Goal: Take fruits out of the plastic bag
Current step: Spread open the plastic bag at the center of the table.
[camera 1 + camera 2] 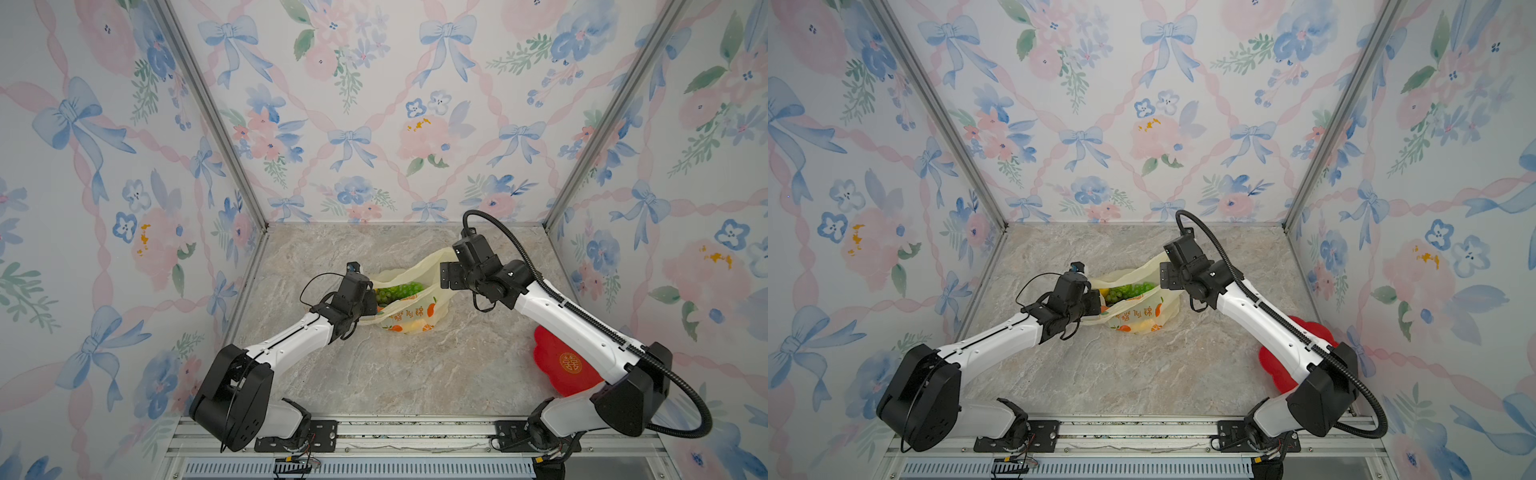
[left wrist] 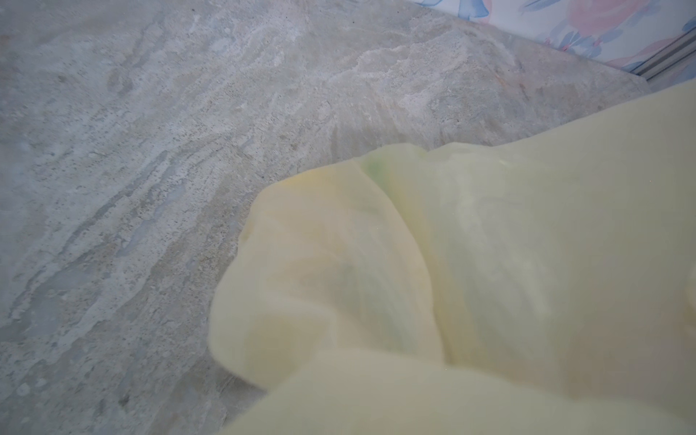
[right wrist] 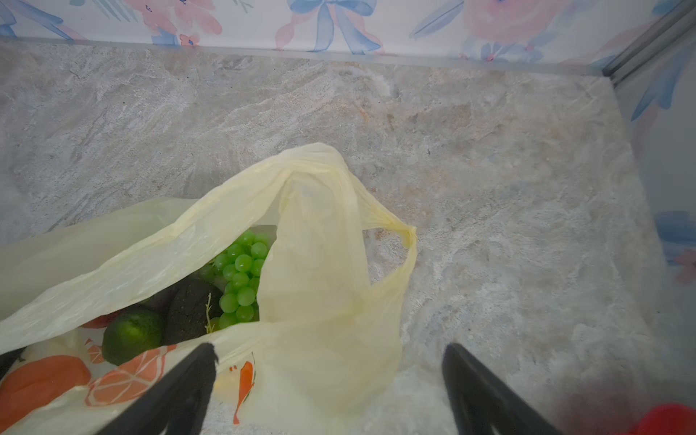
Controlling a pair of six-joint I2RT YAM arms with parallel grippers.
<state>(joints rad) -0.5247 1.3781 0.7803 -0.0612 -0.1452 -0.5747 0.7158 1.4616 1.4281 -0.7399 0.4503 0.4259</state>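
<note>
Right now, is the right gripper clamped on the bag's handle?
No: in the right wrist view the right gripper stands wide open, and the handle of the plastic bag lies free beyond it.

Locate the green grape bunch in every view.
In a top view: green grape bunch in the plastic bag mouth.
In a top view: green grape bunch there too.
Left wrist: not discernible.
Right wrist: green grape bunch beside dark avocado.
Shared landmark: the plastic bag.
</note>
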